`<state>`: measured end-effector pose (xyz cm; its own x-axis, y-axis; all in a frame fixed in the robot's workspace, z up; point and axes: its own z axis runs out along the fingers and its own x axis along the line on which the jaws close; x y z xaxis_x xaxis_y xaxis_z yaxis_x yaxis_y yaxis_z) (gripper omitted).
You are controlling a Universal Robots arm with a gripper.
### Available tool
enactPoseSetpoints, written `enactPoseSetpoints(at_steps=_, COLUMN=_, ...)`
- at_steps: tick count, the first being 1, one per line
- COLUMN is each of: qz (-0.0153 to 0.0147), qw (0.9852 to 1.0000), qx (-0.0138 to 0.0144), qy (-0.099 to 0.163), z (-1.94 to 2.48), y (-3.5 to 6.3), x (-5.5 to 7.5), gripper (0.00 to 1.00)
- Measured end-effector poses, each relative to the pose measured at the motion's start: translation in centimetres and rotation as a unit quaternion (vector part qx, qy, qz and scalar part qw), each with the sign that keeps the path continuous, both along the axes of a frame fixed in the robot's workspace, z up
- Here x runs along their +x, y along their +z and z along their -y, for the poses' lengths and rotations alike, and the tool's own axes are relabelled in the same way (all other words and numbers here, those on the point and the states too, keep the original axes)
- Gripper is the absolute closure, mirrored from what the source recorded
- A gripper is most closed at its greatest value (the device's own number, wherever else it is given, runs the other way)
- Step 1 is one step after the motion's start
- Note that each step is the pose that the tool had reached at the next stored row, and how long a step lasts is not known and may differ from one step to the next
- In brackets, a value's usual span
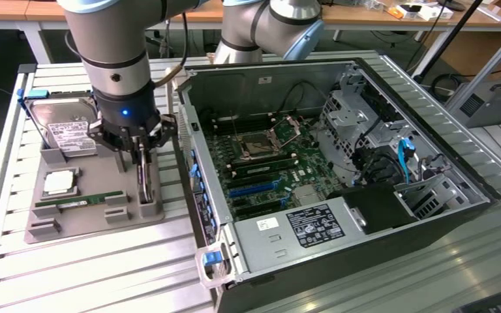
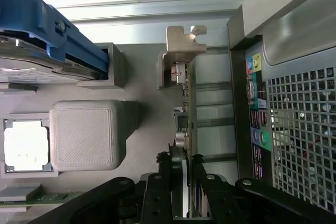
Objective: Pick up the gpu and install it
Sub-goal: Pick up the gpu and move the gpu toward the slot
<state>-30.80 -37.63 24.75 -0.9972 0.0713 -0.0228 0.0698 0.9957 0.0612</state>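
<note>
Exterior view: ribbed metal table [image 1: 102, 274], wooden desks [image 1: 355, 16] at twelve o'clock. At the matte grey tray's [image 1: 94, 179] three o'clock edge we see the thin gpu [image 1: 147, 189] upright, the gripper [image 1: 143, 171] narrowed and seemingly pinching it.

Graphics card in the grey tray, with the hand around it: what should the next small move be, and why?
Probably a short, straight lift. The hand looks closed on the graphics card, which stands on edge in a slot of the grey tray beside the computer case. Pulling straight up should clear the slot without the card scraping or tilting.
</note>
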Motion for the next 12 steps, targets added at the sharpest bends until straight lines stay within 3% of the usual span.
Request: enactPoseSetpoints(at_steps=12, qz=0.0, qw=1.0, qx=0.0, qy=0.0, z=0.0, y=0.64, x=0.0, gripper=0.73)
